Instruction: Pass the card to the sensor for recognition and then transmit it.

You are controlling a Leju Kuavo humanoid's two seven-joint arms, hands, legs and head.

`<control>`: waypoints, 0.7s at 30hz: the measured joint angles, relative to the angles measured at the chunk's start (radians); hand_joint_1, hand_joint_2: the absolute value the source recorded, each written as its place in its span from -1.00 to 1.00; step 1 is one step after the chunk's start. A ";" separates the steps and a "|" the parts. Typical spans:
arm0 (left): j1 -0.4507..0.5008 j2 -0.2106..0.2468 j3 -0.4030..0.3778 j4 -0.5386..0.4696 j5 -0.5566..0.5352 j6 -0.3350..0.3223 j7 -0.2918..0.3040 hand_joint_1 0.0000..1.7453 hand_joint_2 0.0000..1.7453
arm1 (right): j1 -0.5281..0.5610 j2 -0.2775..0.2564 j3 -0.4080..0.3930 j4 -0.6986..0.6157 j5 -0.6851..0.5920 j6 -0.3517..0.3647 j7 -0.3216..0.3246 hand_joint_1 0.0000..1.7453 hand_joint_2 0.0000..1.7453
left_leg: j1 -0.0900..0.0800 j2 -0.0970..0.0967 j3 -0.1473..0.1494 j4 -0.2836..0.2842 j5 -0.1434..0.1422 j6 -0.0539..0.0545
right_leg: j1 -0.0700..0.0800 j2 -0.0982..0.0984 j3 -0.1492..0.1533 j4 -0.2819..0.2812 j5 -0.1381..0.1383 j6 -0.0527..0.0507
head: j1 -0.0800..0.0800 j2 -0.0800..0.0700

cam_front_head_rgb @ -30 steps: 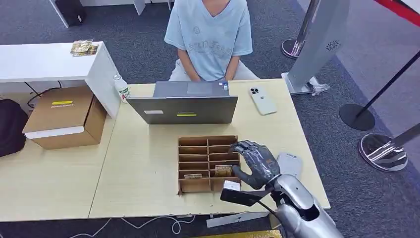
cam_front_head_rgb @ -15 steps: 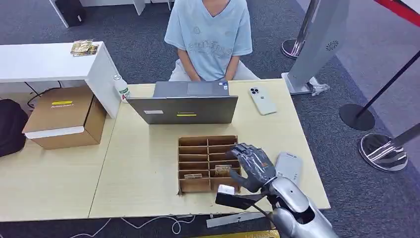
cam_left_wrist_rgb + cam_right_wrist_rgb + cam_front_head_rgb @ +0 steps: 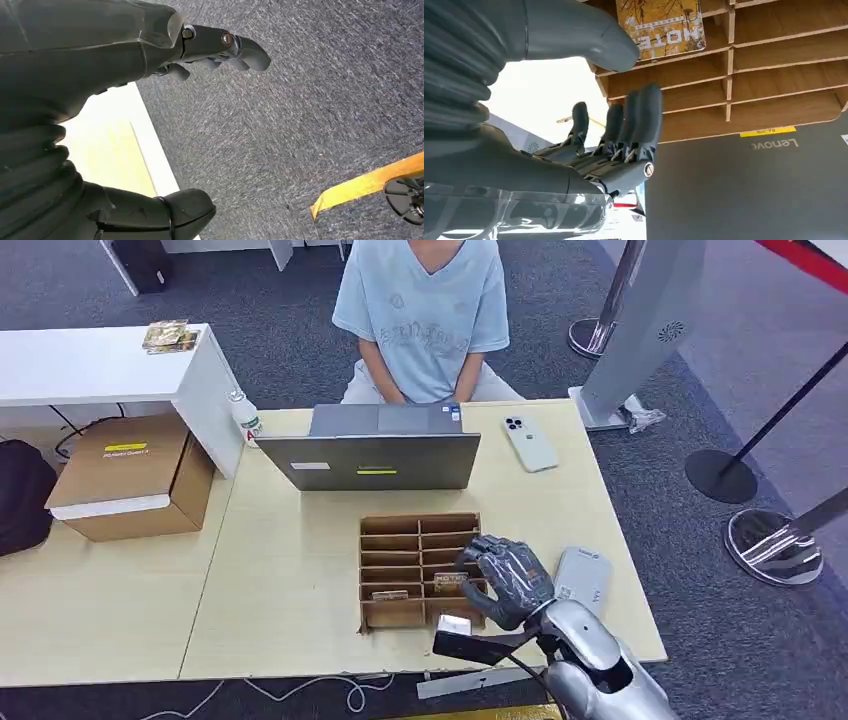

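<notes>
At the bottom right of the head view, the silver right arm rises to the right hand [image 3: 505,580], which hovers over the right side of the cardboard organizer [image 3: 400,615] with its fingers curled loosely apart and nothing in them. In the right wrist view the right hand [image 3: 609,145] is partly closed, fingers [image 3: 646,120] bent and thumb apart, with the yellow card [image 3: 659,25] lying in an organizer slot just beyond the thumb, not touched. In the head view the card [image 3: 450,583] sits in a lower right compartment, partly hidden by the hand; a second card [image 3: 390,595] lies in the lower left column. A grey sensor [image 3: 583,578] lies flat on the table [image 3: 290,580] just right of the hand.

The left hand [image 3: 100,100] appears in its wrist view hanging over dark carpet beside the table edge, fingers [image 3: 240,47] spread from the thumb and holding nothing.

Farther up the frame, an open laptop [image 3: 370,460] stands behind the organizer, with a white phone [image 3: 530,443] to its right and a bottle [image 3: 245,420] at the table's upper left corner. A person in a light blue shirt [image 3: 425,310] sits behind the laptop. At left a cardboard box [image 3: 130,475] rests on a lower table, beside a white counter [image 3: 90,365].
</notes>
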 joint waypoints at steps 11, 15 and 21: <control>0.000 0.000 0.000 0.000 -0.001 0.006 -0.006 -1.00 1.00 | -0.002 0.008 0.003 0.023 0.000 0.000 -0.010 0.04 1.00 | 0.000 0.000 0.000 0.000 0.000 0.000 | 0.000 0.000 0.000 0.000 0.000 0.000 | 0.000 0.000; 0.000 0.000 0.000 0.000 -0.004 0.006 -0.007 -1.00 1.00 | -0.005 0.013 0.005 0.029 0.000 0.002 -0.010 0.18 1.00 | 0.000 0.000 0.000 0.000 0.000 0.000 | 0.000 0.000 0.000 0.000 0.000 0.000 | 0.000 0.000; 0.000 0.000 0.000 0.000 -0.005 0.006 -0.007 -1.00 1.00 | -0.005 0.015 0.010 0.032 0.001 0.003 -0.011 0.24 1.00 | 0.000 0.000 0.000 0.000 0.000 0.000 | 0.000 0.000 0.000 0.000 0.000 0.000 | 0.000 0.000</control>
